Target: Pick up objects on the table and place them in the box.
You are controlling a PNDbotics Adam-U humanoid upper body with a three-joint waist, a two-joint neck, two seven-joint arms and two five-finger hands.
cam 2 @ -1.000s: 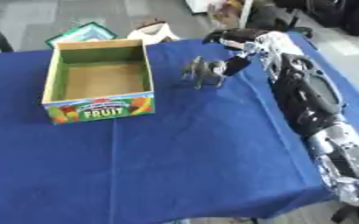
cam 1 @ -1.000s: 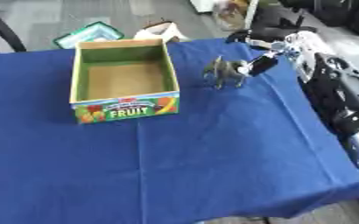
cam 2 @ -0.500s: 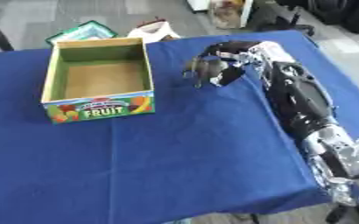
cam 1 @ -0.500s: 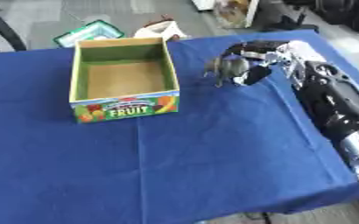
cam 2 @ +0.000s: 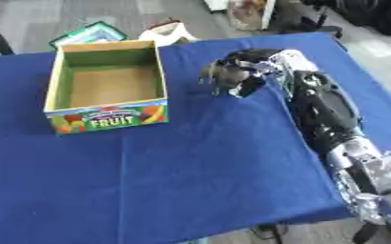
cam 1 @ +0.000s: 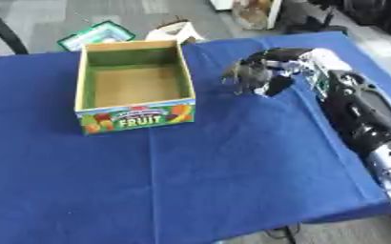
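Here: 1 box [cam 1: 135, 116], 1 grey toy [cam 1: 247, 75] at open rt robot hand [cam 1: 274, 71].

Table [cam 1: 232, 190] is being covered in plain deep blue cloth. Cardboard box [cam 1: 134, 86] is showing tan inside, green upper walls, colourful fruit print with white "FRUIT" lettering. Grey-brown object [cam 1: 247, 76] is standing by open black-and-silver right hand [cam 1: 274, 71].

Office or lab: blue-clothed table [cam 1: 232, 181], grey floor [cam 1: 82, 14].

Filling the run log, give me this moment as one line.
right hand: open at grey toy animal | box: empty | left hand: not in view
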